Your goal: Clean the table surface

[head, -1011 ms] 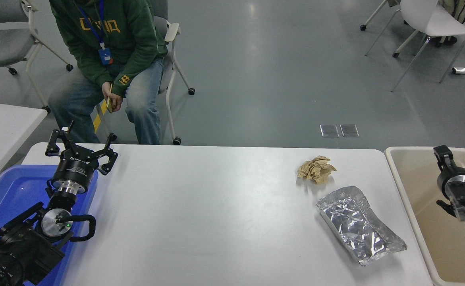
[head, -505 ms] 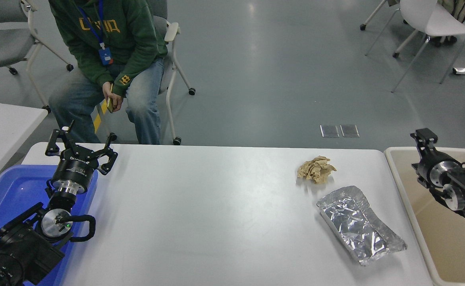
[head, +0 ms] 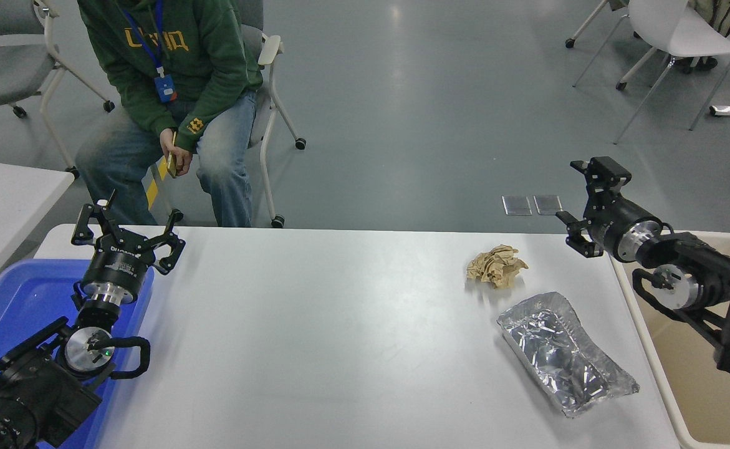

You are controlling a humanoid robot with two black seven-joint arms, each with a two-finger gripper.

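Note:
The table surface (head: pixel 340 337) is a wide glossy white top. On its right part lie a crumpled brown paper ball (head: pixel 496 265) and, nearer to me, a crushed silver foil bag (head: pixel 564 352). My right gripper (head: pixel 580 199) hangs open and empty in the air above the table's far right corner, up and to the right of the paper ball. My left gripper (head: pixel 126 231) stands open and empty at the lower left, over the far end of the blue tray (head: pixel 3 312).
A beige bin (head: pixel 695 374) sits beside the table's right edge, under my right arm. A person in a green hoodie sits on a chair beyond the far left edge. A smaller white tabletop (head: pixel 3 193) stands at the left. Chairs stand at the far right.
My right arm has risen out of the beige bin and swung left and away from me, toward the table's far right corner. The left arm, paper ball and foil bag have not moved.

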